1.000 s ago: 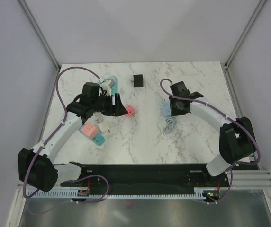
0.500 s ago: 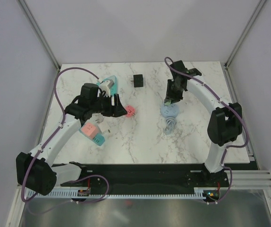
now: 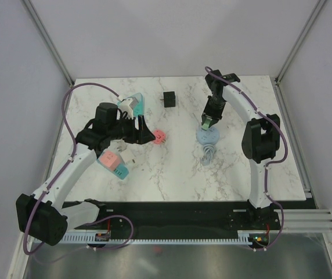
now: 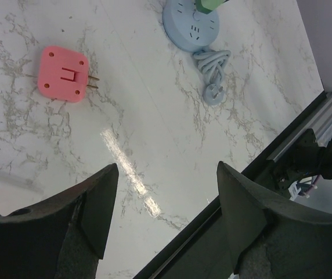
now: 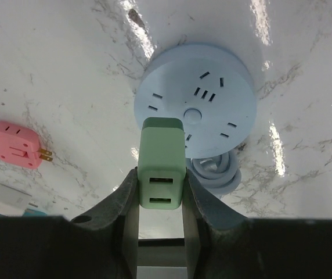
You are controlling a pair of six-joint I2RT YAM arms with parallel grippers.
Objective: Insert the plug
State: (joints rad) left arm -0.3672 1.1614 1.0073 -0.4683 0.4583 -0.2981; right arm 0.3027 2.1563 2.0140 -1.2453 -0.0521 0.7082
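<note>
So where this is at: the right gripper (image 5: 161,177) has the green plug (image 5: 161,139) pinched between both fingers, jaws closed in snug on its sides. The plug sticks out past the fingertips, and the end facing the wrist camera shows two little USB-type slots. Right under and just beyond those fingertips is the round blue socket (image 5: 198,102), lying flat on the table (image 5: 67,70) with its cord (image 5: 215,174) coiled up on the side nearest the gripper.

I'd say the pickup and carry are done and the actual insertion isn't. The plug's far end reaches well in over the socket's face, close to the middle button, and partly covers the near slot set, and I can't see the prongs at all. I also can't tell if it's touching the socket or hanging just above it. What's left, as I read it, is lining up over a slot pair and pushing down.

The left gripper (image 4: 163,192) is wide open with nothing in it, hanging over bare marble, a pink adapter (image 4: 63,74) lying well ahead of its fingers.

Writing: none I can read. No brand on the plug, socket or adapter, just slots and a round button in the socket's middle.
</note>
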